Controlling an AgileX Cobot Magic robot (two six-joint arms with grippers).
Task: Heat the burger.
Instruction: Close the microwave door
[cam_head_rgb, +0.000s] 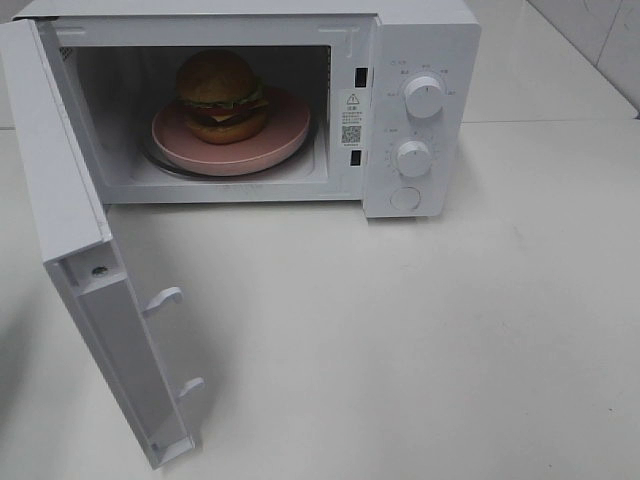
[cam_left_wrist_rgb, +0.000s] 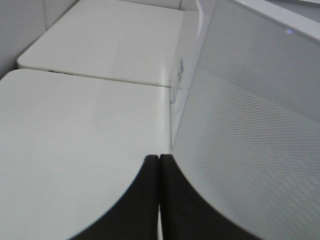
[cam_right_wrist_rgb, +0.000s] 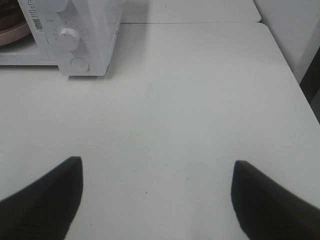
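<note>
The burger (cam_head_rgb: 220, 95) rests on a round pink plate (cam_head_rgb: 285, 130) inside the white microwave (cam_head_rgb: 420, 30). Its door (cam_head_rgb: 60, 170) hangs wide open towards the front left. Neither gripper appears in the exterior high view. In the left wrist view my left gripper (cam_left_wrist_rgb: 159, 159) is shut with nothing in it, its dark fingers pressed together close beside the door's meshed outer panel (cam_left_wrist_rgb: 250, 140). My right gripper (cam_right_wrist_rgb: 156, 167) is open and empty above bare table, with the microwave (cam_right_wrist_rgb: 95, 30) some way ahead and the plate's edge (cam_right_wrist_rgb: 12, 32) just showing.
Two knobs (cam_head_rgb: 424, 97) (cam_head_rgb: 412, 157) and a round button (cam_head_rgb: 405, 198) sit on the microwave's right-hand panel. The white table (cam_head_rgb: 400, 340) stretches in front and to the right. A seam between two tabletops (cam_left_wrist_rgb: 100, 77) runs behind the door.
</note>
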